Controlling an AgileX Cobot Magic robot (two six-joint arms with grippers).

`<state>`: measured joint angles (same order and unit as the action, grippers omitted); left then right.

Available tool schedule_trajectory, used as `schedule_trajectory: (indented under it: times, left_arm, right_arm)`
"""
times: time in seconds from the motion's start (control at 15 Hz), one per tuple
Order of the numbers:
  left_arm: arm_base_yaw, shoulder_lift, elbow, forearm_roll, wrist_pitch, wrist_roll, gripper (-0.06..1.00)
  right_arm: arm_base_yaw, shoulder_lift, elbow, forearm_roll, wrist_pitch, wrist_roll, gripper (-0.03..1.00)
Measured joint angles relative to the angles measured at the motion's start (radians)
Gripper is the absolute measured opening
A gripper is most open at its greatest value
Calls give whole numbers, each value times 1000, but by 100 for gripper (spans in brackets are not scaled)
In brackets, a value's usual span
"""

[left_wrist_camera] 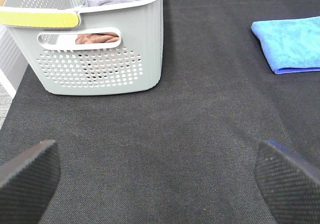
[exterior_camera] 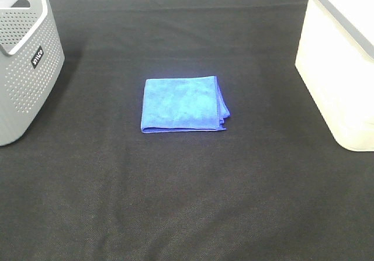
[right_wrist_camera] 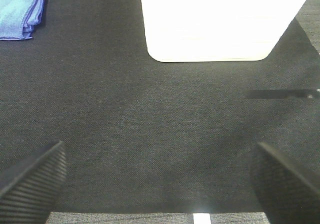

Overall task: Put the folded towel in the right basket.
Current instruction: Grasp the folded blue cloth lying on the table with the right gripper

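A folded blue towel [exterior_camera: 183, 105] lies flat in the middle of the black table cloth. It also shows in the left wrist view [left_wrist_camera: 290, 43] and in the right wrist view [right_wrist_camera: 20, 8]. The right basket [exterior_camera: 342, 62] is white and stands at the right edge; the right wrist view shows its wall [right_wrist_camera: 220, 21]. My left gripper [left_wrist_camera: 160, 184] is open and empty, well short of the towel. My right gripper [right_wrist_camera: 160, 184] is open and empty, in front of the white basket. Neither gripper shows in the exterior view.
A grey perforated basket [exterior_camera: 23, 62] stands at the left edge, with cloths inside it in the left wrist view [left_wrist_camera: 100, 38]. The black cloth [exterior_camera: 187, 202] covers the table around the towel.
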<state>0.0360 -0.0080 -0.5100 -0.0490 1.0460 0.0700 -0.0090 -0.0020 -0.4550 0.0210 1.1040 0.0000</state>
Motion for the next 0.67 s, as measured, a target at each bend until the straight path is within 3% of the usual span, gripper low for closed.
schedule_trajectory:
  times: [0.67]
  left_arm:
    - [0,0,0,0,0,0,99]
  right_arm:
    - [0,0,0,0,0,0,96]
